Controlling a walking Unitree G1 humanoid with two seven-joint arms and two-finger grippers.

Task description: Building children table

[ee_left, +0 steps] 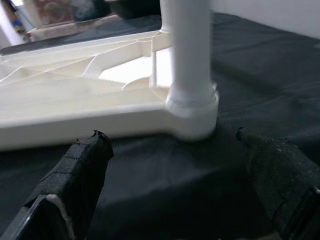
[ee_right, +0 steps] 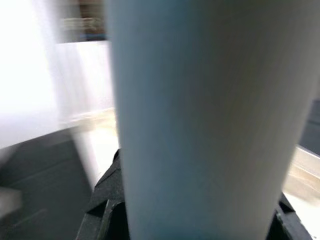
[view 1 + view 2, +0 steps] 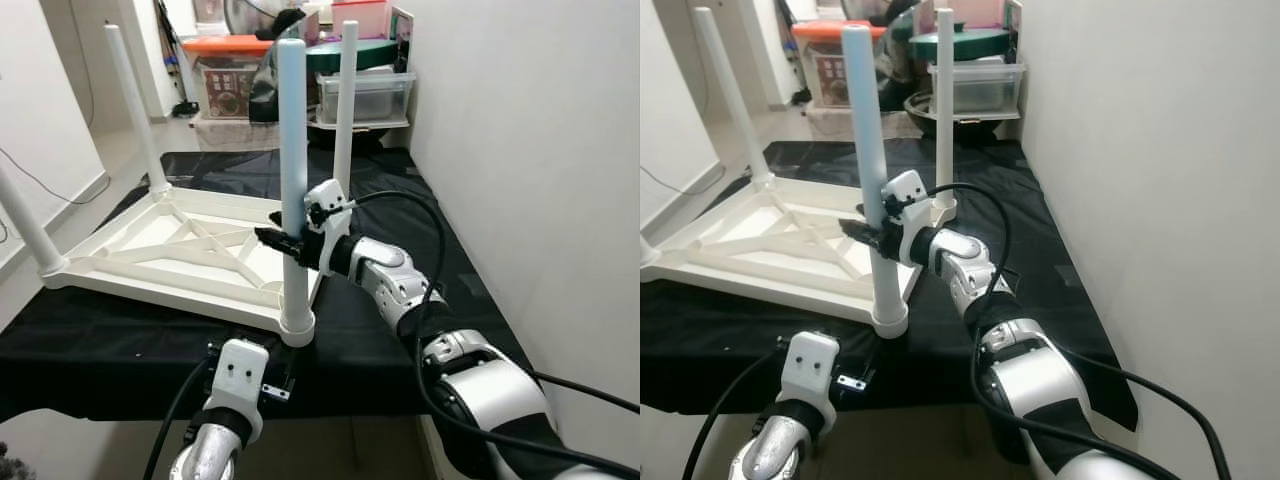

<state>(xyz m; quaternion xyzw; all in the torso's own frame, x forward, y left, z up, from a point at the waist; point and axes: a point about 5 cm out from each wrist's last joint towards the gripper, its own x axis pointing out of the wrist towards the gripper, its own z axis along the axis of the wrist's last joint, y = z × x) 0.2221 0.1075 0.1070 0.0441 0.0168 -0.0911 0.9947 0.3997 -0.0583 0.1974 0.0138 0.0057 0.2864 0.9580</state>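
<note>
The silver right arm extends from the lower right of the frame toward centre, its black two-fingered right end effector (image 3: 283, 240) clamped around a white upright cylindrical table leg (image 3: 293, 180). The left end effector (image 1: 175, 175), at bottom centre, holds its black fingers (image 1: 75, 175) spread apart, gripping nothing.

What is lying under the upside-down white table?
A black cloth lies under the white table and spreads past it on the near side and the right side. Whatever supports the cloth is covered, so it cannot be seen.
</note>
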